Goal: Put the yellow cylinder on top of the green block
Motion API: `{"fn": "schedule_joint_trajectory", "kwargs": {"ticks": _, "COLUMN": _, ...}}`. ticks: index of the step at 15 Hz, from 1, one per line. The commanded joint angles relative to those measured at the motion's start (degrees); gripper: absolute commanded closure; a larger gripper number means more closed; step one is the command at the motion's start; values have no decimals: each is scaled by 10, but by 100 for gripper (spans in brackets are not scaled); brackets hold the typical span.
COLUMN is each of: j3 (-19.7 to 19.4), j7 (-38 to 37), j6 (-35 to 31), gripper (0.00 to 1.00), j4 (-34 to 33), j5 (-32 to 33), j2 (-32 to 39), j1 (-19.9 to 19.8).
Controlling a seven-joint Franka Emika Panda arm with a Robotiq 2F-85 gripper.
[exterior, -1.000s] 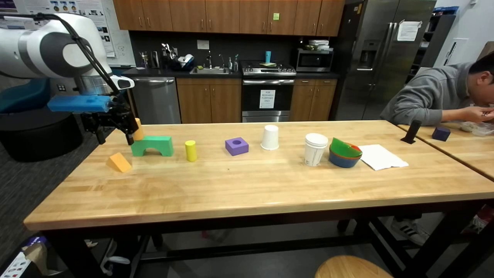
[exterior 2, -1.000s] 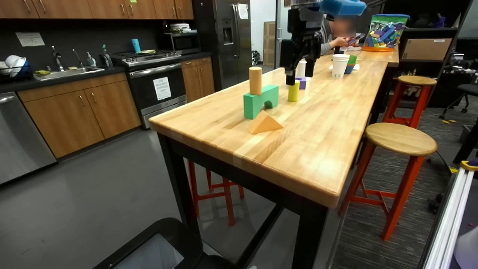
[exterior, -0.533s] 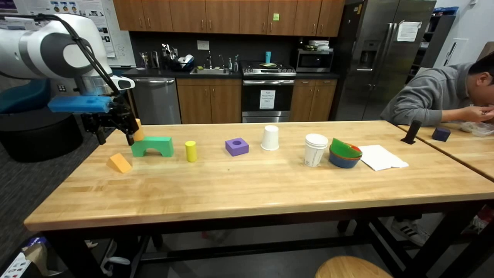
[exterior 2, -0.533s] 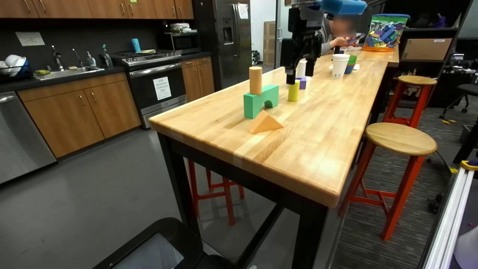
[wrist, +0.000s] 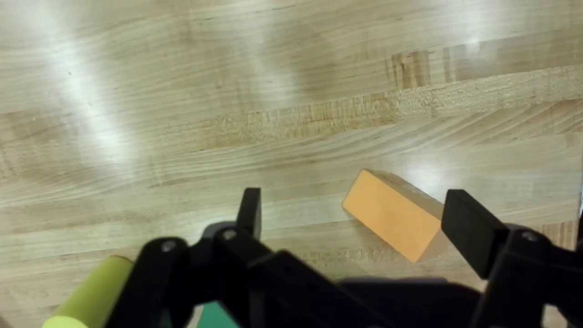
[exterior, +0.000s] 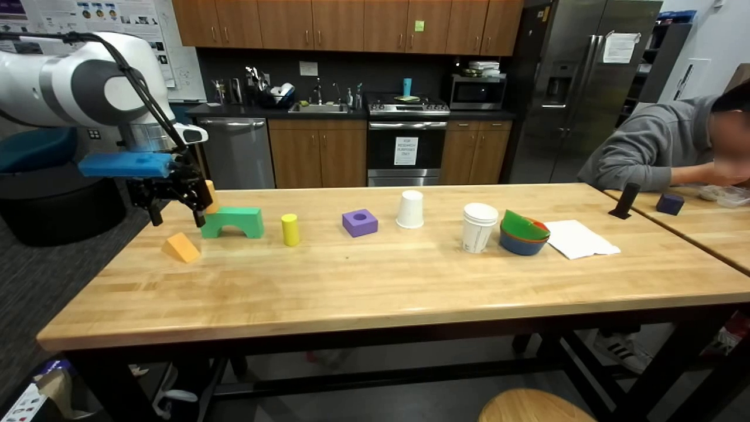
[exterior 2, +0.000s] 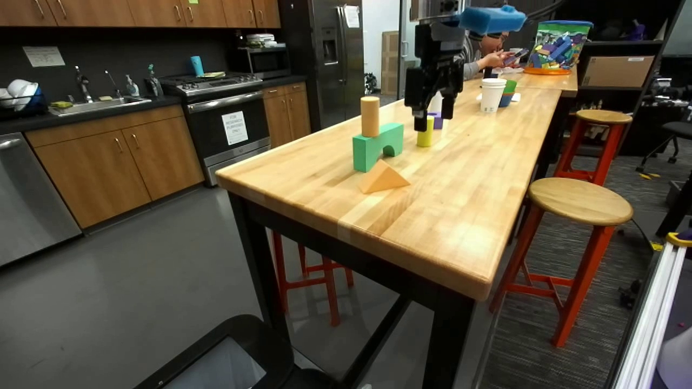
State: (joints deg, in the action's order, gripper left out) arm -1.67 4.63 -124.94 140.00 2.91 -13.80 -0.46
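The desk (exterior: 351, 281) carries one yellow cylinder (exterior: 290, 230), one green block (exterior: 247, 220), one orange cylinder (exterior 2: 370, 116) standing on top of the green block, one wedge (exterior 2: 381, 179) near it, one purple block (exterior: 358, 225), one upside-down cup (exterior: 410, 209), one upright cup (exterior: 477, 230) or stack of cups, at least three nested bowls (exterior: 521, 243) and one white sheet (exterior: 577, 239). The yellow cylinder stands upright on the desk, apart from the green block, between it and the purple block. The gripper (exterior: 178, 220) hangs above the desk, its two fingers well apart; in the wrist view the wedge shows in the gap, down on the wood. The sign (exterior: 406, 150) on the oven (exterior: 379, 149) reads "FOR RESEARCH PURPOSES ONLY"; marks on the upright cup are too small to read. The green block and wedge lie near one short end, and a wide strip of wood runs between the row and one long edge.
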Motion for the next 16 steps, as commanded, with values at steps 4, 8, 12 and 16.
{"fn": "schedule_joint_trajectory", "kwargs": {"ticks": 4, "j3": -10, "j7": -35, "j6": -40, "gripper": 0, "j4": -32, "j5": 25, "j2": 81, "j1": -27}}
{"fn": "schedule_joint_trajectory", "kwargs": {"ticks": 8, "j3": -25, "j7": -50, "j6": -62, "gripper": 0, "j4": -40, "j5": 60, "j2": 95, "j1": -47}}
{"fn": "schedule_joint_trajectory", "kwargs": {"ticks": 12, "j3": -40, "j7": -55, "j6": -62, "gripper": 0, "j4": -52, "j5": 93, "j2": 98, "j1": -62}}
{"fn": "schedule_joint_trajectory", "kwargs": {"ticks": 16, "j3": -46, "j7": -39, "j6": -59, "gripper": 0, "j4": -70, "j5": 131, "j2": 101, "j1": -69}}
